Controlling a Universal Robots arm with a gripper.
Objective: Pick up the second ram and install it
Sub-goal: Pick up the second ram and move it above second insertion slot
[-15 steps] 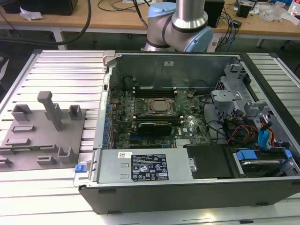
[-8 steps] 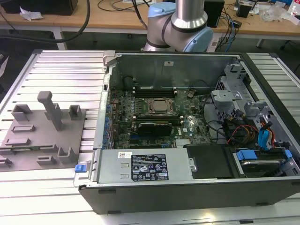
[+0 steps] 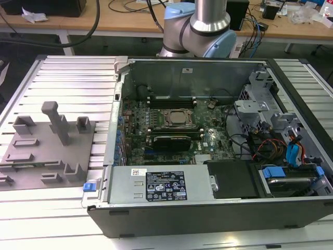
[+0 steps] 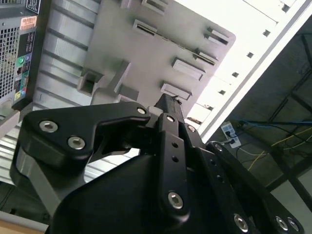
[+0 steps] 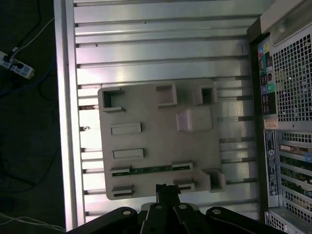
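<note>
Jaws: the gripper (image 5: 167, 189) hangs over the grey holder tray, its tip nearest the tray edge where the stick lies. Whether the jaws are apart or together I cannot tell. They are not on the stick.
Tabletop: the slatted aluminium tabletop (image 3: 67, 78) carries both the tray and the computer.
Computer case: the open computer case (image 3: 208, 211) takes up the middle and the exterior view's right, with the motherboard (image 3: 136, 117) exposed inside.
Holder tray: the holder tray (image 5: 146, 107) lies at the exterior view's left, in the lower half of the frame, just beside the case.
Second ram: the second ram (image 5: 146, 169) is a thin green strip lying in a long slot of the tray between two end brackets. It is not yet picked up.
Memory slots: the memory slots (image 3: 171, 97) are black with white clips and sit above and below the processor socket in the exterior view.
Risk: the stick is thin and sits low in its slot, so an off-centre descent could strike a bracket or pinch one end, and it would lift crooked. A tilted stick could then jam at the motherboard slot or stress its clips.
</note>
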